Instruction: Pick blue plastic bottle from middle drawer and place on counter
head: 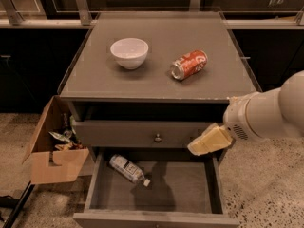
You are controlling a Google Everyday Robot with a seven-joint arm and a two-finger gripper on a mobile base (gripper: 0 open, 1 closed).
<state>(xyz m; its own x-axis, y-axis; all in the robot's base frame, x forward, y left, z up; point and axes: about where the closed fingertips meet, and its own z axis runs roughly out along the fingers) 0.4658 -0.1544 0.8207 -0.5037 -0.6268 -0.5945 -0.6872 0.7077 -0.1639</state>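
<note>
Hovering with the gripper (197, 148) above the right side of the drawer (185, 190), grip impossible to read; well apart from the bottle (126, 169) lying left inside.

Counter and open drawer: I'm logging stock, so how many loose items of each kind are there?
white bowl, on the counter: 1
red soda can, lying on the counter: 1
blue plastic bottle, lying in the middle drawer: 1
Total: 3
The gripper is above the drawer's right side, apart from all three.
</note>
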